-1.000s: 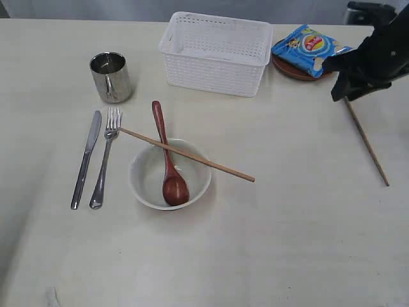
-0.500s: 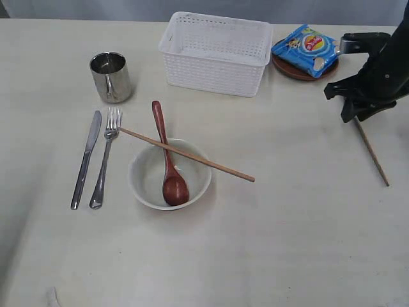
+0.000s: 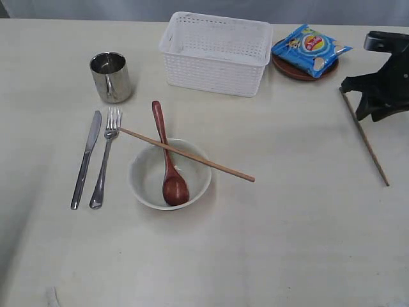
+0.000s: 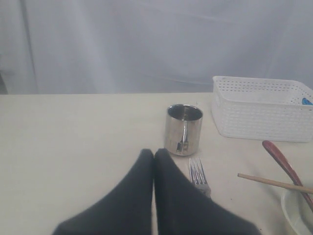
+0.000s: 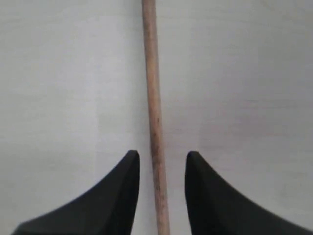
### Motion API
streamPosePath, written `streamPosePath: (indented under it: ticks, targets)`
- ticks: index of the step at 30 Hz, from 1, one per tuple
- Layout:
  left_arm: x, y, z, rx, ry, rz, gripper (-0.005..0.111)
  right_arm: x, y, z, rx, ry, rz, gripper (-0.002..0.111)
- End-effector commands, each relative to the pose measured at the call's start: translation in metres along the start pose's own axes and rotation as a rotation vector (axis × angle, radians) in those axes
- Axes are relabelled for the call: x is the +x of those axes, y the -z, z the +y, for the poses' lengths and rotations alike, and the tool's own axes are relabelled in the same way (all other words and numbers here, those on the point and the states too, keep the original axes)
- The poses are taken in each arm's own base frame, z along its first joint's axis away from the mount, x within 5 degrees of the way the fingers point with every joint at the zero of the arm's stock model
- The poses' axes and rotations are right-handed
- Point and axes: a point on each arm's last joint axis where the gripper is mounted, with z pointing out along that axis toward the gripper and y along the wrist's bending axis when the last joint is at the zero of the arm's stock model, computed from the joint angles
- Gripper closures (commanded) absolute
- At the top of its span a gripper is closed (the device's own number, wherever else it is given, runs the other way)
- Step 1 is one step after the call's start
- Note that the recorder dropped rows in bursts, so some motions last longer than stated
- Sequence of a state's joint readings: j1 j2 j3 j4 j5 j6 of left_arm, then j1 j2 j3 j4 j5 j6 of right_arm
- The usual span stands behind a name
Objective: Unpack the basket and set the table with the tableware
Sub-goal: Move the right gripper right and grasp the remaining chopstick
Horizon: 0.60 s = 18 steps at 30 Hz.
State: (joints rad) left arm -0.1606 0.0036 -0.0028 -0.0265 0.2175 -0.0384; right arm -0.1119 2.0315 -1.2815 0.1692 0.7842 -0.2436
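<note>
Matte black right arm point(image 3: 385, 86) with angular housing, smooth black jaws tapering to curved tips

We see only the near rim of the plate point(image 3: 294, 73) under the chip bag point(image 3: 310, 46); the right arm point(image 3: 391, 83) runs off the edge.

The right end effector point(image 3: 355, 101) shifted right, exposing more of the chopstick point(image 3: 367, 141).

Spoon point(image 3: 170, 169) in bowl point(image 3: 146, 183), chopstick point(image 3: 217, 165) across rim, knife point(image 3: 86, 158) and fork point(image 3: 105, 160) left.
</note>
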Motion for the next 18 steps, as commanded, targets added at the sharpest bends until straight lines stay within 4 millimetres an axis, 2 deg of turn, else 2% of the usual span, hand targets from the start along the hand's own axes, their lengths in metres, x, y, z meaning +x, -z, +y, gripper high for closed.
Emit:
streamPosePath:
  ticks: [1, 6, 10, 15, 18]
  targets:
    - [0.0, 0.0, 0.0, 0.002, 0.004, -0.007, 0.107, 0.003, -0.014, 0.0, -0.082, -0.011, 0.029, 0.077]
    - [0.0, 0.0, 0.0, 0.002, 0.004, -0.007, 0.107, 0.006, -0.029, -0.001, -0.088, -0.016, 0.072, 0.077]
    - [0.0, 0.0, 0.0, 0.002, 0.004, -0.007, 0.107, 0.005, -0.031, -0.003, -0.07, -0.002, 0.068, 0.077]
    - [0.0, 0.0, 0.0, 0.002, 0.004, -0.007, 0.107, 0.005, -0.031, -0.003, -0.067, 0.0, 0.067, 0.089]
    - [0.0, 0.0, 0.0, 0.002, 0.004, -0.007, 0.107, 0.005, -0.031, 0.001, -0.068, 0.011, 0.068, 0.089]
